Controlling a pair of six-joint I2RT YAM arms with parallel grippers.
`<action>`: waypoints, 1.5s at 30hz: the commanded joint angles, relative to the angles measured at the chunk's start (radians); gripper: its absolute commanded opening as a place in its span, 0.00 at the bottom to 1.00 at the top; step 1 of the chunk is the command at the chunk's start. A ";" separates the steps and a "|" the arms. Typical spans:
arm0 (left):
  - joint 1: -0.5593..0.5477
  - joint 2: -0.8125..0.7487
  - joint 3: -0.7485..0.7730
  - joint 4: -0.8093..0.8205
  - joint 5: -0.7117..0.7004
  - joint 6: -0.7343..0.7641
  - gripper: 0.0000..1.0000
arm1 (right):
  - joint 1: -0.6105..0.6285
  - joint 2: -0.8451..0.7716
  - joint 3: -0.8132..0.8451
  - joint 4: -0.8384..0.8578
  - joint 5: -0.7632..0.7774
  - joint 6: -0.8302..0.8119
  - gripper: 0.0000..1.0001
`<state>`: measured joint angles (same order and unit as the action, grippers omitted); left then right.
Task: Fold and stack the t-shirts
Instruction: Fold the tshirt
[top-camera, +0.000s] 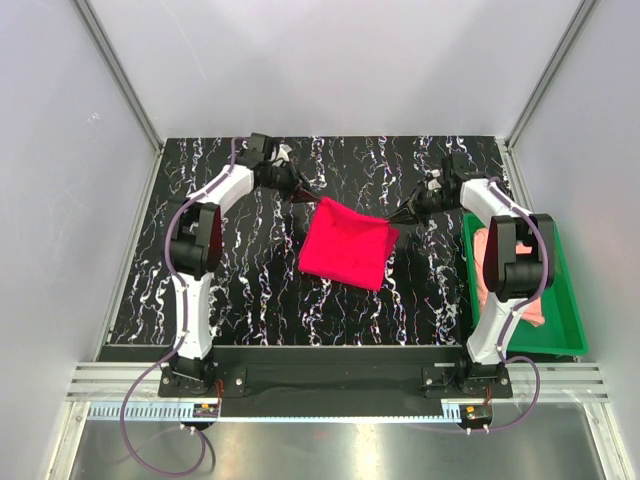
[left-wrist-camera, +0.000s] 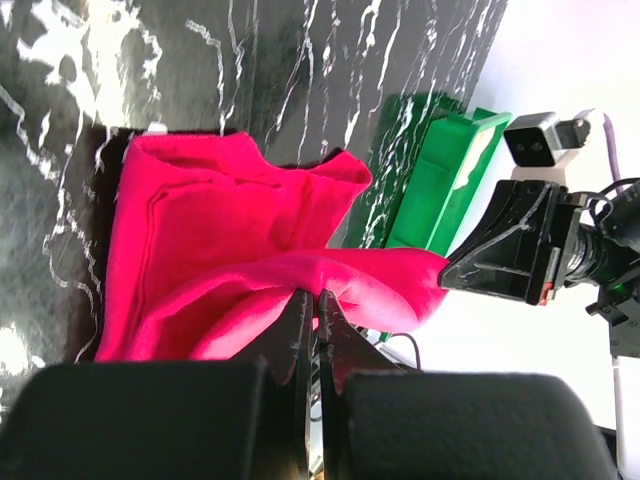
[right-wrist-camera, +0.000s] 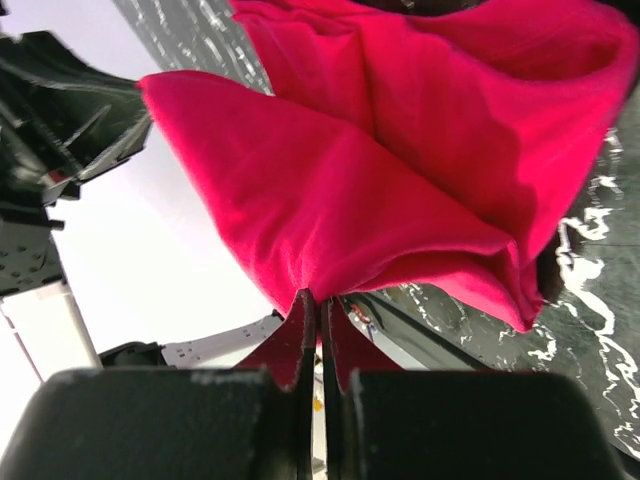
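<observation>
The red shirt (top-camera: 345, 243) lies in the middle of the desk (top-camera: 250, 290), partly folded, its far edge lifted. The left jaws are pinched tight on the far-left corner and the right jaws clamped on the far-right one. The cloth hangs between them and spreads back toward the near side. That held edge runs left to right, and each arm looks equally close to its own corner. The pink shirt (top-camera: 482, 262) sits in the green tray (top-camera: 570, 310) on the right, mostly hidden behind the right arm (top-camera: 510, 270). How many layers the red one has, I can't tell.
</observation>
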<state>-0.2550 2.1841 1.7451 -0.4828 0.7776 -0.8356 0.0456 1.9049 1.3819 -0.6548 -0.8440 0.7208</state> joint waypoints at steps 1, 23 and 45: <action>0.002 0.014 0.073 0.053 0.046 -0.005 0.03 | -0.013 -0.009 0.026 0.001 0.037 -0.001 0.01; -0.142 -0.289 -0.108 -0.234 -0.280 0.454 0.45 | -0.039 0.008 0.048 -0.002 0.335 -0.049 0.13; -0.167 -0.279 -0.260 -0.181 -0.377 0.561 0.54 | -0.016 -0.050 -0.162 0.202 0.321 -0.192 0.70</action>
<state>-0.4328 1.8885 1.4578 -0.7029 0.3954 -0.2878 0.0143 1.8244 1.1809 -0.5270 -0.5167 0.5495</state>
